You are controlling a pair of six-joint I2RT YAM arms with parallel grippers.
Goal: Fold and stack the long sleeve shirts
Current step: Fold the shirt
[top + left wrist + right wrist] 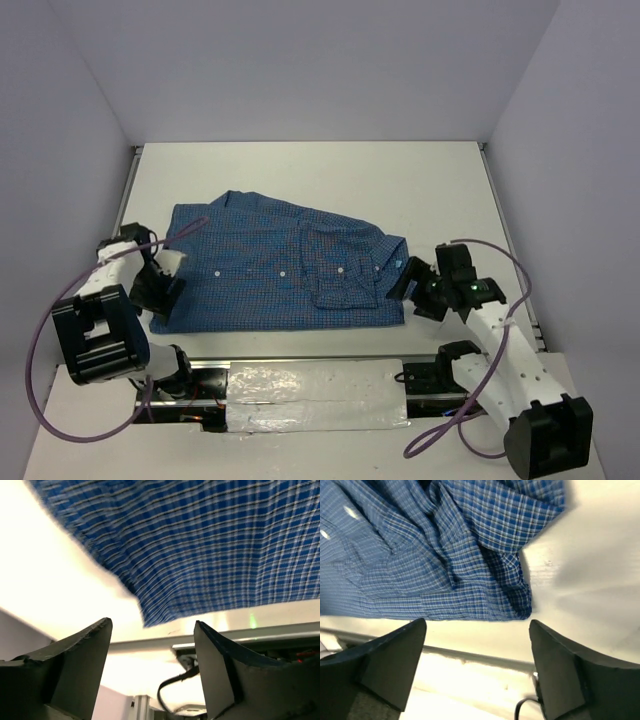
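Note:
The blue checked long sleeve shirt (275, 268) lies partly folded on the white table, collar at the right, a cuffed sleeve (345, 272) laid across its front. My left gripper (160, 288) is open and empty at the shirt's near left corner; in the left wrist view the shirt's corner (200, 555) lies just beyond the gripper (152, 632). My right gripper (408, 285) is open and empty at the shirt's near right corner; in the right wrist view the shirt's edge (445, 555) lies just beyond the gripper (477, 630).
A shiny plastic-covered strip (315, 395) runs along the table's near edge between the arm bases. Purple cables (40, 340) loop beside the left arm and the right arm (500, 260). White walls close in the table on three sides.

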